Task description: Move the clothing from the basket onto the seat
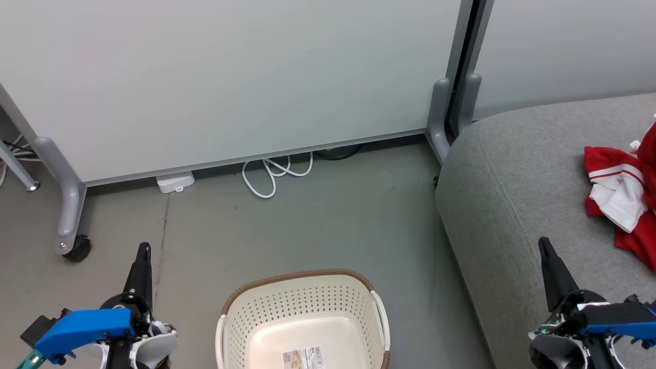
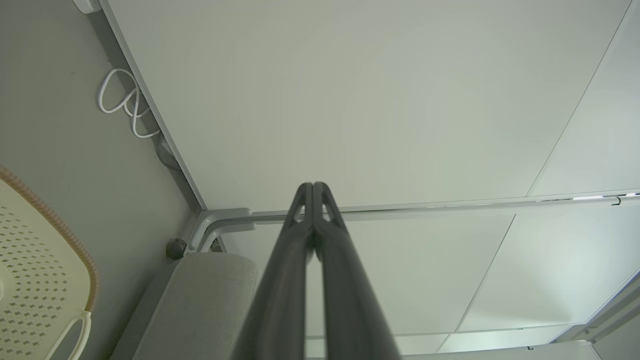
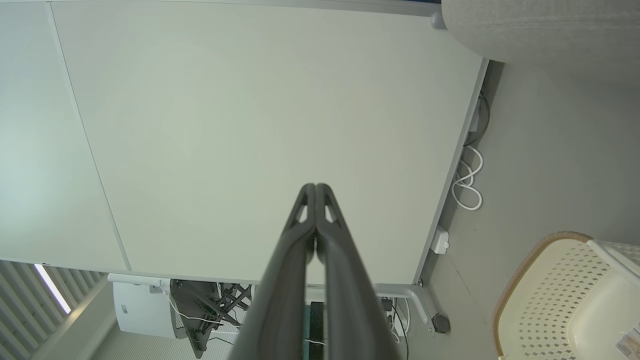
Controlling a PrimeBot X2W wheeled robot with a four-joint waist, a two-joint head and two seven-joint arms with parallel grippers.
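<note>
red garments with white stripe trim (image 1: 622, 197): heaped on grey fabric sofa cushion (image 1: 512, 179), ahead and right of right gripper (image 1: 543, 243), the nearer arm. cream perforated plastic basket (image 1: 302, 302): visible part empty, between both arms. left gripper (image 1: 145, 247), right gripper: fingers pressed together, holding nothing.

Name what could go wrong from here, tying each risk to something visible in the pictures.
1. The right arm's jaws, shut, hang over the seat close to the red and white clothing; a sideways swing might snag it and drag it off.
2. The laundry basket stands on the floor just ahead, between the arms; rolling forward could knock it.
3. A white cable loops on the floor by the partition; wheels might catch it.
</note>
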